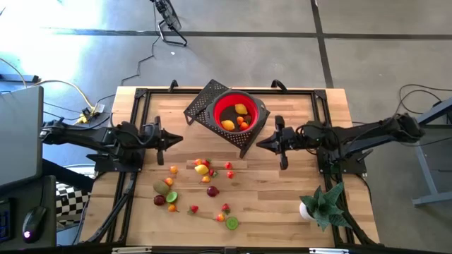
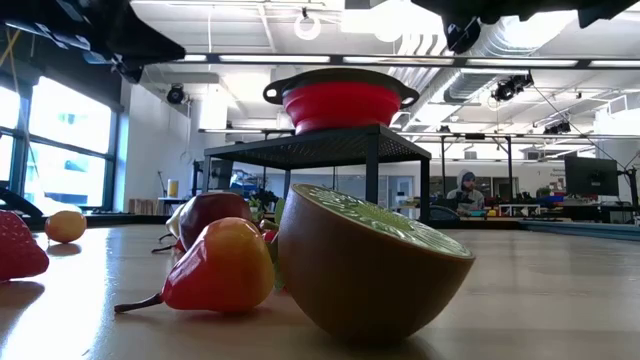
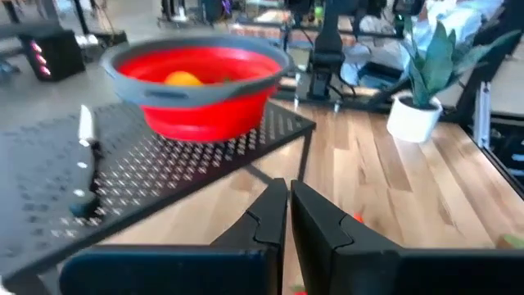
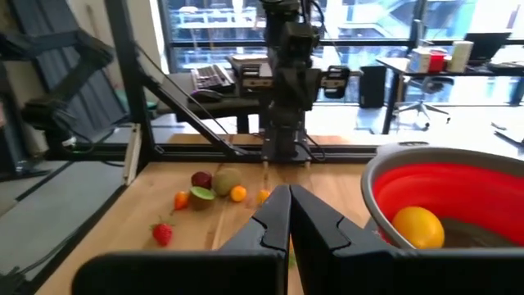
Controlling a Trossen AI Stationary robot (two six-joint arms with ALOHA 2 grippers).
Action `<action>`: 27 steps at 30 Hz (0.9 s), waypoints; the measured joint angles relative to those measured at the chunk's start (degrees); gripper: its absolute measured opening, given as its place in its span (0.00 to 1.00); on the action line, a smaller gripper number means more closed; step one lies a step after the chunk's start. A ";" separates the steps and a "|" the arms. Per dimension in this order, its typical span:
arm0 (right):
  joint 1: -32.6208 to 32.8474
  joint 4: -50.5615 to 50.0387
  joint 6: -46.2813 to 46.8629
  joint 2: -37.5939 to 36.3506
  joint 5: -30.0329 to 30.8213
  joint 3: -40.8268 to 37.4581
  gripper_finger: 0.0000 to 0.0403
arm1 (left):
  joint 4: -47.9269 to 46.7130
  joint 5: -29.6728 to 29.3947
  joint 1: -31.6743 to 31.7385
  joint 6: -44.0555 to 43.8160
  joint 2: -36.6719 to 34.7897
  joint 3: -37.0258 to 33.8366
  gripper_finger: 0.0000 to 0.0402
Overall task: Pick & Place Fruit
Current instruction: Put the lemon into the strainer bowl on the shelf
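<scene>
At the centre top of the high view we see a red bowl [image 1: 233,111] with a grey rim, holding yellow and orange fruit [image 1: 241,109], on a black perforated stand [image 1: 205,101]. Below centre, the light striped wooden table [image 1: 282,190] carries yellow, orange, red, green, brown and dark red pieces. At lower right we see a green spiky plant [image 1: 326,203] in a white pot [image 1: 306,209]. Both arms are dark.

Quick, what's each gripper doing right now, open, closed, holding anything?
Left gripper: closed, holding nothing, beside the black perforated metal stand.
Right gripper: closed, holding nothing, on the stand's other side.
</scene>
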 joint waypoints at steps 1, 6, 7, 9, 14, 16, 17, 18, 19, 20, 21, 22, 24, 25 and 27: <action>0.82 -0.22 0.06 0.00 1.39 0.00 0.01 | 0.04 0.32 0.00 -0.68 1.03 0.00 0.05; 4.35 -1.18 0.17 0.00 7.27 0.00 0.01 | 1.37 0.51 -2.33 -3.43 6.60 0.00 0.05; 4.82 -1.63 0.17 0.00 8.15 0.00 0.01 | 2.52 0.43 -3.35 -3.57 7.78 0.00 0.05; 5.66 -2.57 0.17 0.00 10.16 0.00 0.01 | 4.94 -0.03 -5.70 -3.56 10.05 0.00 0.05; 6.68 -3.74 0.18 0.00 13.19 0.00 0.01 | 8.06 -5.92 -11.81 -3.64 14.69 0.00 0.05; 6.68 -4.22 0.17 0.00 13.27 0.00 0.01 | 8.51 -9.19 -13.91 -4.15 15.88 0.00 0.05; 6.60 -4.23 0.17 0.00 13.29 0.00 0.01 | 8.85 -10.78 -14.84 -4.61 16.46 0.00 0.05; 6.49 -4.23 0.15 0.00 13.31 0.00 0.01 | 9.21 -12.09 -15.73 -4.97 16.97 0.00 0.05; 6.44 -4.21 0.15 0.00 13.32 0.00 0.01 | 9.50 -13.35 -16.57 -5.14 17.36 0.00 0.05; 6.42 -4.21 0.17 0.00 13.32 0.00 0.01 | 9.83 -14.43 -17.40 -5.24 17.71 0.00 0.05; 6.42 -4.21 0.17 0.00 13.32 0.00 0.01 | 10.27 -15.35 -18.17 -5.41 18.10 0.00 0.05; 6.43 -4.21 0.17 0.00 13.32 0.00 0.01 | 10.80 -16.31 -18.87 -5.60 18.50 0.00 0.05; 6.43 -4.21 0.17 0.00 13.32 0.00 0.01 | 11.98 -17.50 -20.04 -5.74 19.19 0.00 0.05; 6.42 -4.21 0.17 0.00 13.32 0.00 0.01 | 13.01 -17.82 -20.54 -5.73 19.53 0.00 0.05; 6.42 -4.21 0.13 0.00 13.30 0.00 0.01 | 14.04 -18.10 -21.09 -5.80 19.90 0.05 0.05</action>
